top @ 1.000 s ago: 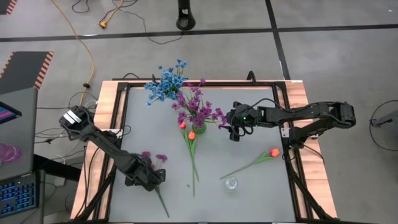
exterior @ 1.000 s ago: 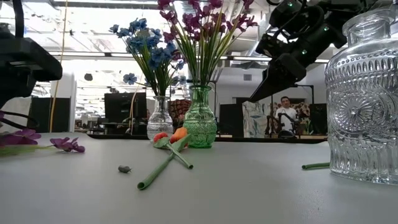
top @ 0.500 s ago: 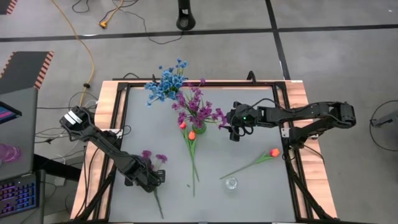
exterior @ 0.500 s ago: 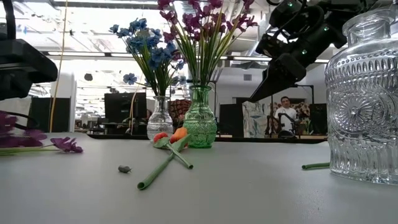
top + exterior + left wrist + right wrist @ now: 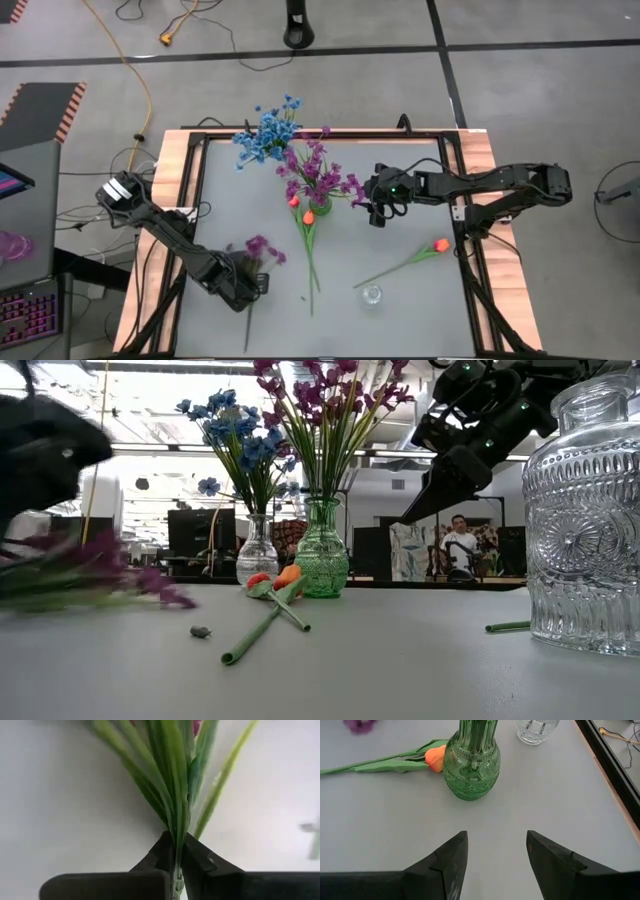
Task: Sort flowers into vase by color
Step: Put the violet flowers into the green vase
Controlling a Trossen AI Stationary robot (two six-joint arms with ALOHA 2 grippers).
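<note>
A purple flower sprig [image 5: 262, 248] with green leaves lies near the table's front left, and my left gripper [image 5: 240, 290] is shut on its stem. A green vase [image 5: 322, 560] in the middle of the table holds purple flowers. A clear vase [image 5: 257, 550] behind it holds blue flowers [image 5: 265, 135]. Two orange tulips [image 5: 302, 208] lie by the green vase, and a third [image 5: 441, 245] lies at the right. My right gripper [image 5: 378, 212] hovers open to the right of the green vase [image 5: 470, 770]. My left gripper pinches the purple sprig's stem [image 5: 176, 851] between its two fingers, just below where the long leaves spread out. The fingers come slanting down from the table's left. The bloom end [image 5: 90, 570] stands off the table; the bare stem end [image 5: 247, 335] trails toward the near edge.
An empty clear glass vase [image 5: 372, 294] stands near the front edge, right of the middle, and looms at the low view's right [image 5: 590, 510]. The two tulips' stems [image 5: 311, 270] run toward the near edge. A black frame [image 5: 190, 200] borders the table. A person sits in the room beyond.
My left gripper has shut on the purple sprig's stem. The sprig has turned in the hold: its blooms have swung toward the table's right and risen off the table, while its stem end has swung toward the left.
</note>
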